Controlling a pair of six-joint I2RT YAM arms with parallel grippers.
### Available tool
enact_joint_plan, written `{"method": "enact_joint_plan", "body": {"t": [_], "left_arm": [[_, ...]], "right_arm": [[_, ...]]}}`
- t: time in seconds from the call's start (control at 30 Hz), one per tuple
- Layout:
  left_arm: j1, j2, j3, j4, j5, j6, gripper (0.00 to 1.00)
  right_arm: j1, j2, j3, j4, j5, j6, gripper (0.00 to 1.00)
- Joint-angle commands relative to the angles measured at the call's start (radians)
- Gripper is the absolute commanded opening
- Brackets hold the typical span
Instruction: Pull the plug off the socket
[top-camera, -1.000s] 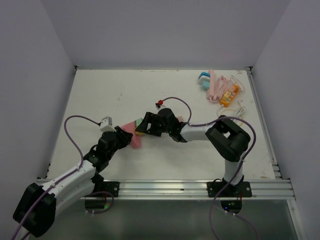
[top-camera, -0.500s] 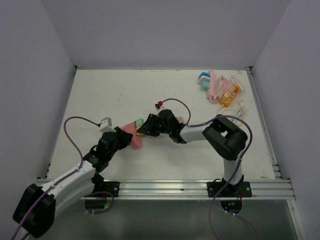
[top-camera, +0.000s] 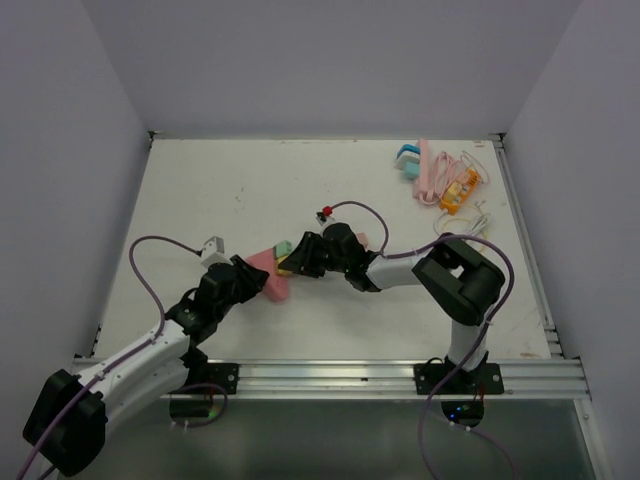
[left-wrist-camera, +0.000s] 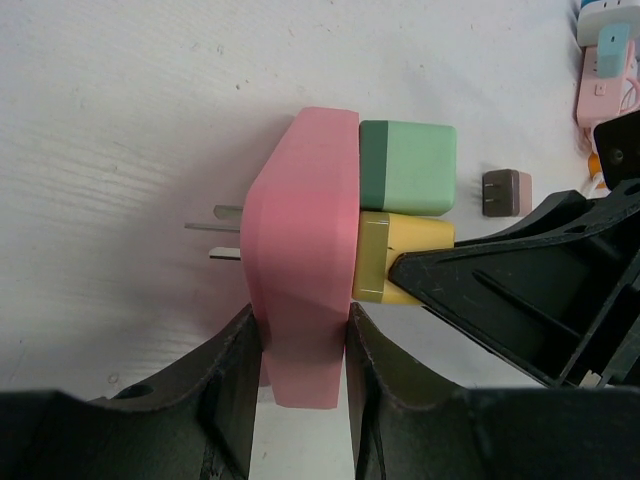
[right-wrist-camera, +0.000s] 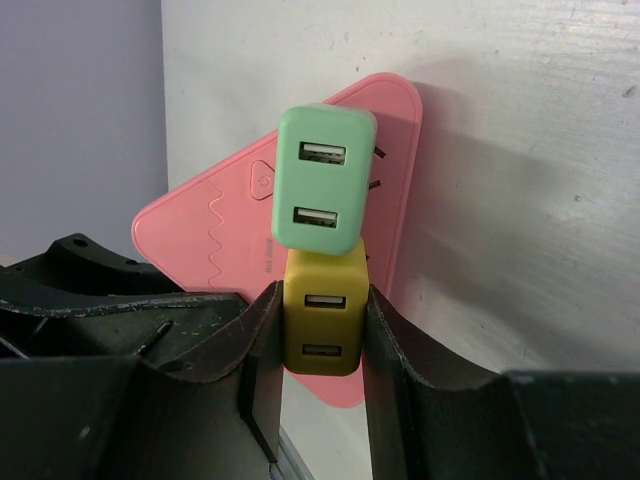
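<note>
The grasp is made and the pull itself is judged to be the step in hand. The pink triangular plastic socket block (left-wrist-camera: 305, 250) is clamped across its narrow body by the left pincer (left-wrist-camera: 300, 345), whose fingers are drawn in tight against both faces. The block is held a little left of the middle of the white desk (top-camera: 200, 190), nearer its near edge than its far one.

The yellow boxy USB plug (left-wrist-camera: 395, 240) is seated flush against the block's face, just below a mint-green boxy USB plug (left-wrist-camera: 410, 165) that is touching it. The right pincer (right-wrist-camera: 320, 335) is closed onto the yellow plug's two sides, and no gap is visible at either finger.

Separation is not yet achieved. The next move is judged to call for a straight draw of the right pincer away from the block's face, along the line of the pins, while the block is braced by the left pincer. Any sideways twist could bind the pins or drag on the green plug, since the two are pressed together.
</note>
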Motion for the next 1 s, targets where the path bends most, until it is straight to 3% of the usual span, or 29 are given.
{"method": "enact_joint_plan", "body": {"t": [0.0, 0.5, 0.73, 0.97], "left_arm": [[0.031, 0.025, 0.011, -0.191, -0.283, -0.003, 0.0], [0.031, 0.054, 0.043, -0.254, -0.334, -0.013, 0.0], [0.031, 0.048, 0.065, -0.284, -0.352, -0.006, 0.0], [0.024, 0.048, 0.083, -0.267, -0.326, 0.013, 0.0]], "right_arm": [[-0.042, -0.085, -0.035, -0.044, -0.003, -0.013, 0.0], [-0.128, -0.149, -0.095, -0.059, -0.093, -0.01, 0.0], [-0.135, -0.203, -0.051, -0.293, 0.0, -0.125, 0.0], [-0.131, -0.209, -0.029, -0.323, 0.017, -0.132, 0.0]]}}
